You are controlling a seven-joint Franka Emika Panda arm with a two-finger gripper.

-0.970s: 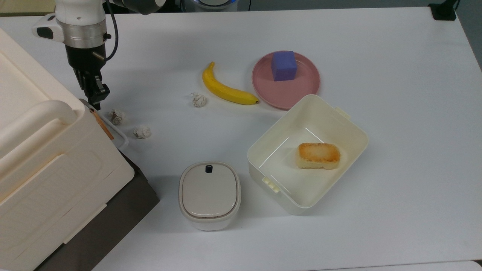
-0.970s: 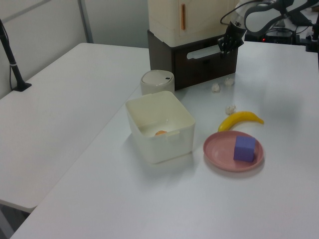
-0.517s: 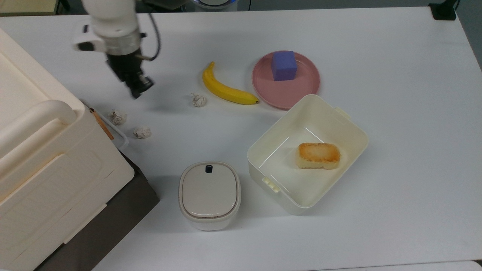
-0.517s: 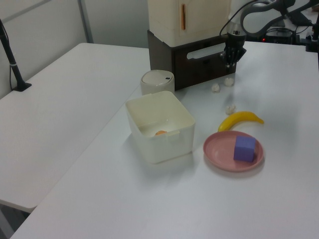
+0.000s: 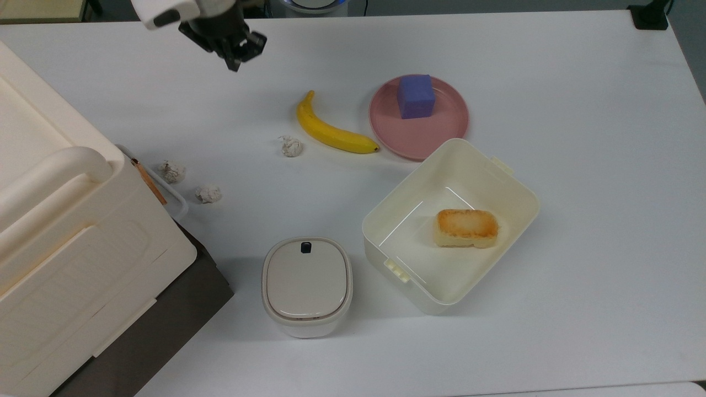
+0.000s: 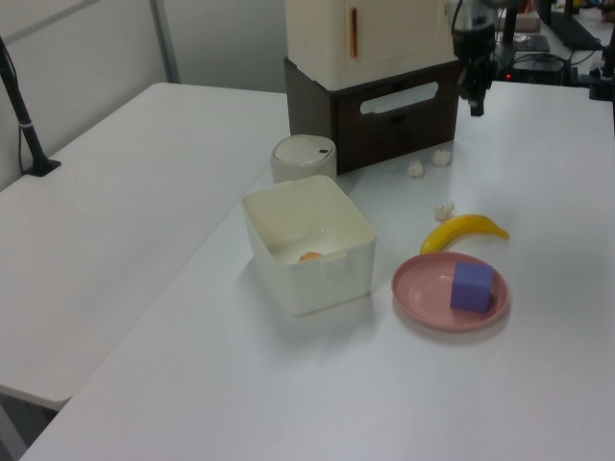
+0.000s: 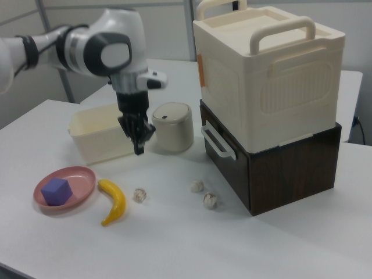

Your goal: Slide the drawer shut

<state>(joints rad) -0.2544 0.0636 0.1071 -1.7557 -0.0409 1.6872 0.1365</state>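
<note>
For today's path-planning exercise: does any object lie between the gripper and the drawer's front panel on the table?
Yes. The gripper hangs above bare table, away from the drawer. Two crumpled balls lie near the drawer's front, low on the table, between the gripper and the drawer. The drawer front looks flush with the cabinet.

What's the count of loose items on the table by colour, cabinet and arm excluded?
Cream/white containers: 2, the open bin and the lidded container
Whitish crumpled wads: 3
Yellow: 1, the banana
Pink: 1, the plate
Purple: 1, the cube
Golden brown: 1, the bread
Total: 9
</note>
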